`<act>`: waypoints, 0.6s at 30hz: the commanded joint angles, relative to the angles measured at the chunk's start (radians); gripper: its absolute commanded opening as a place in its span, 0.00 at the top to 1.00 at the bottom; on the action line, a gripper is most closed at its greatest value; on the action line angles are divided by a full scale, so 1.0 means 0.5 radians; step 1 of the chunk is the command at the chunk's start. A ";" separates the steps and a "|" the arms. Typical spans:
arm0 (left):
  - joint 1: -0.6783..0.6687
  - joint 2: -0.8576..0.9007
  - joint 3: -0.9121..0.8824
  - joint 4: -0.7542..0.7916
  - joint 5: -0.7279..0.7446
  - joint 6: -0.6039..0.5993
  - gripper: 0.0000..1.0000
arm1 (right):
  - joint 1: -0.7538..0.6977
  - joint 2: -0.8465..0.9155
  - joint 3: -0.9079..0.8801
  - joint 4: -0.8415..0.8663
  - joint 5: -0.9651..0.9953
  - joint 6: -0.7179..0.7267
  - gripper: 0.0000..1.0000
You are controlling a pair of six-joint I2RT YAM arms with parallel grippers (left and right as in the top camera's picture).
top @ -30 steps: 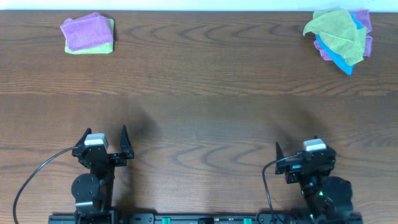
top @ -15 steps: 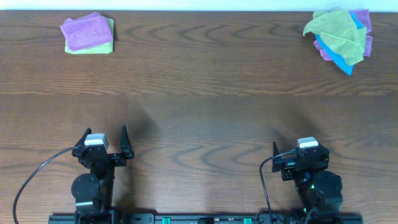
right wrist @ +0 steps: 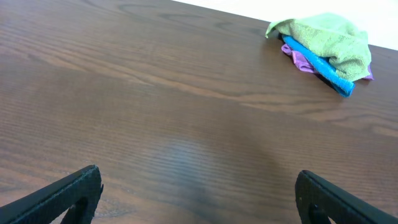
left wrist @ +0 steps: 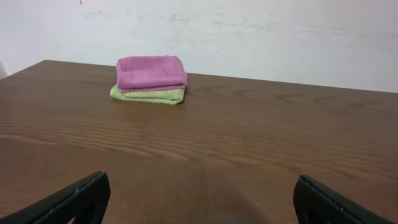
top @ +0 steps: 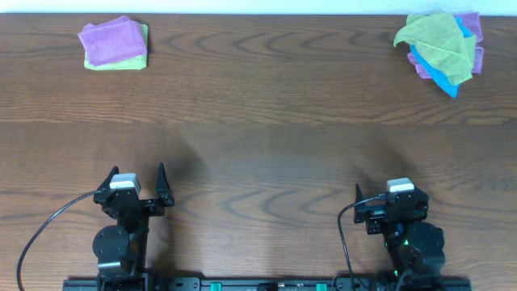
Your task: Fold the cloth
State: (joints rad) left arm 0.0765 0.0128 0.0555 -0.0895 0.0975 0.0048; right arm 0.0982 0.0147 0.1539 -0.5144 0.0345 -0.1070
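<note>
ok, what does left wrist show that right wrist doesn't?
Left wrist only: a folded purple cloth lying squarely on a folded green cloth, far left of the table.
Right wrist only: a crumpled pile, with a loose green cloth draped over a blue cloth and a loose purple cloth.
Both: the brown wooden table, and that arm's own tool open and holding nothing, left tool and right tool, far short of the cloths.
</note>
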 commanded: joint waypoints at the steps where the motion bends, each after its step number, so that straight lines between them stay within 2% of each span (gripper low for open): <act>1: -0.006 -0.017 -0.073 -0.016 -0.015 0.037 0.05 | -0.016 -0.018 -0.026 -0.003 0.027 -0.021 0.01; 18: -0.006 -0.017 -0.073 -0.016 -0.015 0.037 0.05 | -0.016 -0.018 -0.026 -0.002 0.027 -0.021 0.01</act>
State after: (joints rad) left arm 0.0765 0.0128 0.0555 -0.0895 0.0975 0.0048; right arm 0.0982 0.0147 0.1539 -0.5144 0.0349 -0.1070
